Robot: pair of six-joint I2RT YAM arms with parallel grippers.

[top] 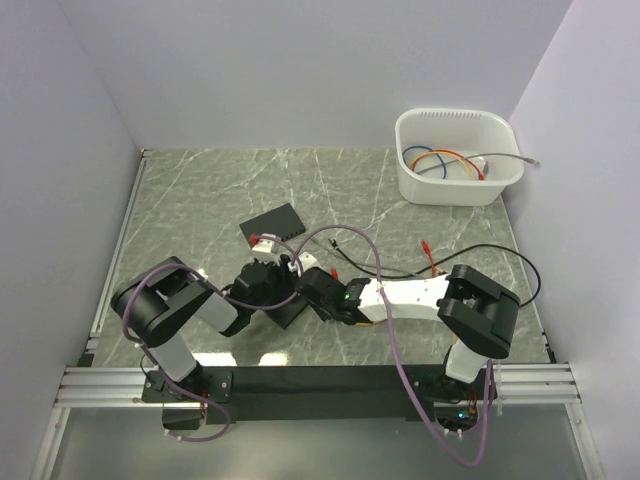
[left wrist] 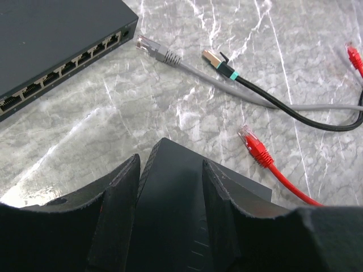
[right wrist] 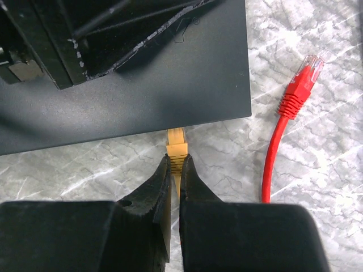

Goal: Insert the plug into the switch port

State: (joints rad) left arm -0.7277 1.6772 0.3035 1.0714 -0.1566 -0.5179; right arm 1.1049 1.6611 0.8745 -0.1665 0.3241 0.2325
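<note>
right pincer pinches yellow plug at the switch edge.

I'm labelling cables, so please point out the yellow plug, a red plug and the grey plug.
yellow plug [right wrist: 176, 146]: right wrist view, on its ribbed body.
red plug [right wrist: 302, 79]: right wrist view, on the red body below its clear tip.
grey plug [left wrist: 154, 49]: left wrist view, where clear tip meets grey boot.

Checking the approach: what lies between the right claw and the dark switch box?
Only the yellow cable plug the right claw pinches, its tip at the dark switch box; right wrist view.
</note>
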